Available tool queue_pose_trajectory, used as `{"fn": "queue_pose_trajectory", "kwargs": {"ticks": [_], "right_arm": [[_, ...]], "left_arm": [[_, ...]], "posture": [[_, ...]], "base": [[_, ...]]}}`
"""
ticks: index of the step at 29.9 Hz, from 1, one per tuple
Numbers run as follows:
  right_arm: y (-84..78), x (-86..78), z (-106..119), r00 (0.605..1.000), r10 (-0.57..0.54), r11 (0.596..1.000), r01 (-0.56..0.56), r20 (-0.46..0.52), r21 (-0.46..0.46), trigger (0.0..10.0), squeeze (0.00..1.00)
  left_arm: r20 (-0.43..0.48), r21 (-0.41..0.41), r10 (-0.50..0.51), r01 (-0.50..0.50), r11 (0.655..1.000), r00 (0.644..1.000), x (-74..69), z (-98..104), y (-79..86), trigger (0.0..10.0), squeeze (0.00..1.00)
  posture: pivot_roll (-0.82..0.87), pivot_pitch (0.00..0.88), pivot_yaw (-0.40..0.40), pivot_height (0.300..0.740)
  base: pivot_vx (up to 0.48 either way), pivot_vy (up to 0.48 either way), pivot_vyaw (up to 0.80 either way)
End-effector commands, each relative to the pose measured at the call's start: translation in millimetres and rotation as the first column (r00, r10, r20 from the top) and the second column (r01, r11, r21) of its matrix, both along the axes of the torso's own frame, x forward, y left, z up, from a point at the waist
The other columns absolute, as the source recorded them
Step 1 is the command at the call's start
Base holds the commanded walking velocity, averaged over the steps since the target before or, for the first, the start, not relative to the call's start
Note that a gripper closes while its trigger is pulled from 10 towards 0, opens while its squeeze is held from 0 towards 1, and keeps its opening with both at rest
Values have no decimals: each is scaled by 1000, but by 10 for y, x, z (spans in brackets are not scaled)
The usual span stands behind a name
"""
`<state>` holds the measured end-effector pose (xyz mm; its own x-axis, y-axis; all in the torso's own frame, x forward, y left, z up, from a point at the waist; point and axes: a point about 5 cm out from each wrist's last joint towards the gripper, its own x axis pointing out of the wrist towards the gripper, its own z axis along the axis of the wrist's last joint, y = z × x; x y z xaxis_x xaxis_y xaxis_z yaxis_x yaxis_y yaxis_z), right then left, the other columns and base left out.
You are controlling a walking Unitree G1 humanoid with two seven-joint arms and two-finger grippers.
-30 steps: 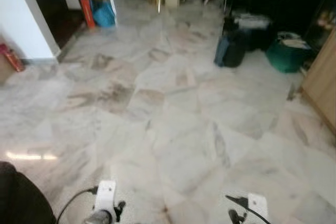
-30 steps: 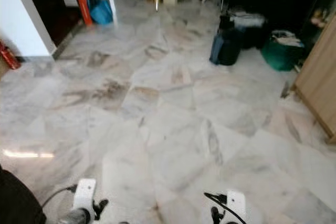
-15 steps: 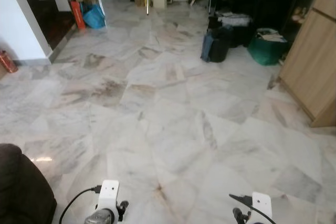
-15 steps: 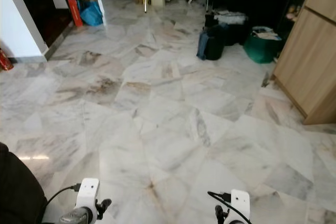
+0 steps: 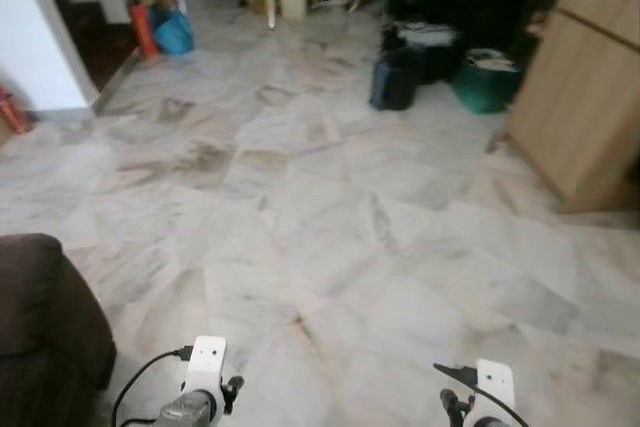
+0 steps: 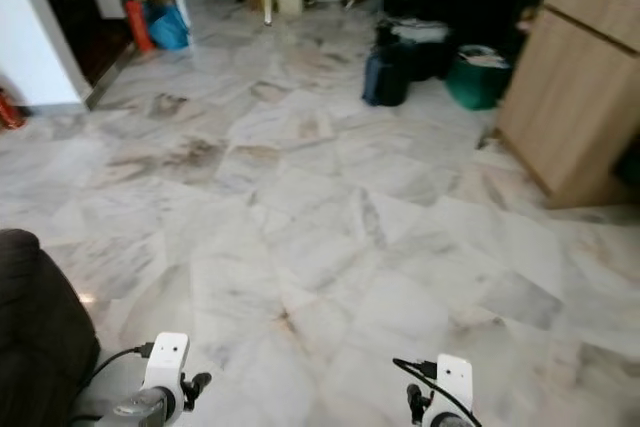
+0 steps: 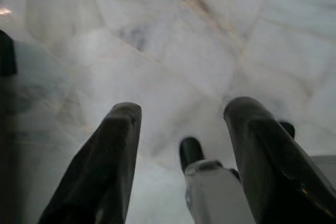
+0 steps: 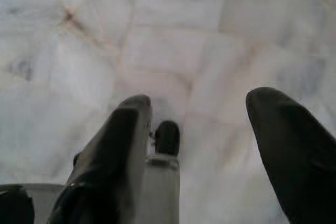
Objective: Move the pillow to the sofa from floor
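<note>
Across the marble floor (image 5: 330, 237) no pillow can be made out yet; dark sofa (image 5: 40, 327) sits at the robot's near left. Left claw (image 7: 181, 129) and right claw (image 8: 202, 124) both hang low, fingers apart, empty. Judgement: search step. Scan slowly, keep the sofa's position noted, avoid the wooden cabinet (image 5: 575, 117) and bags (image 5: 395, 82).
</note>
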<state>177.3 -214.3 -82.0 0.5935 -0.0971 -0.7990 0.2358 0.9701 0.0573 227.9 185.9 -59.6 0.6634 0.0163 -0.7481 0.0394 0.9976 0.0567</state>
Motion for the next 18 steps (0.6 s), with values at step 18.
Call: {"fn": "queue_pose_trajectory", "kwargs": {"ticks": [18], "right_arm": [[-86, 16, 28, 999, 45, 999, -45, 2, -20, 10000, 0]], "left_arm": [[-16, 2, 15, -15, 1000, 1000, 17, 6, 0, 10000, 0]], "posture": [[58, 0, -25, 740]], "base": [[0, 0, 311]]}}
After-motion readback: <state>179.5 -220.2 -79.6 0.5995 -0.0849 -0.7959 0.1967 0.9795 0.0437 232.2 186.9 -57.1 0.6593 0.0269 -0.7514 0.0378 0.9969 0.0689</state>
